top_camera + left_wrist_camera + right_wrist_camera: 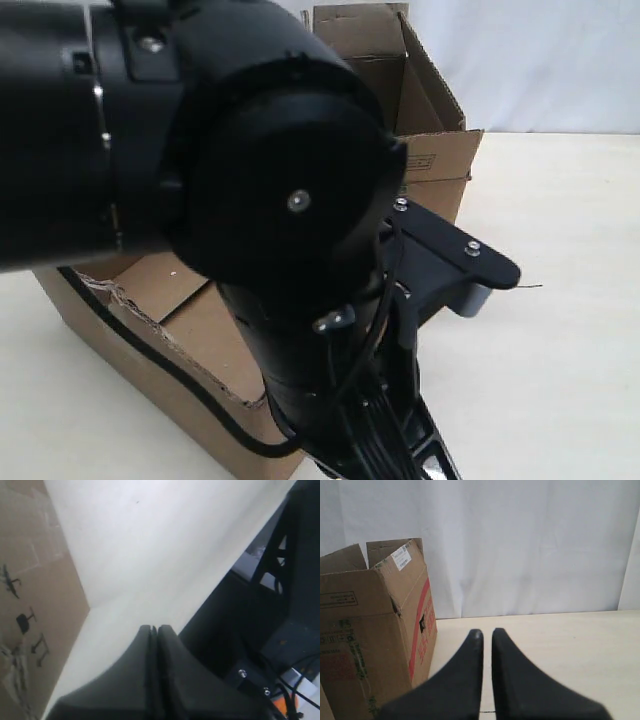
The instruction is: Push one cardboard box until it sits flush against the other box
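Note:
The wide, low cardboard box point(150, 330) with ragged torn edges sits at the lower left of the exterior view. Its side with black handling symbols point(30, 605) fills one edge of the left wrist view. My left gripper point(154, 628) is shut and empty, over the white table close beside that side. The other box point(420, 110), taller with upright flaps, stands behind; a black arm hides the space between the two boxes. In the right wrist view this tall box point(370, 630) shows red and green print. My right gripper point(487, 632) hangs apart from it, open by a narrow gap, holding nothing.
A big black arm point(230, 180) blocks most of the exterior view, with a black bracket point(455, 250) beside it. The pale table point(560, 330) stretches to the right. A dark frame point(280, 605) stands past the table's edge. A white curtain point(530, 545) hangs behind.

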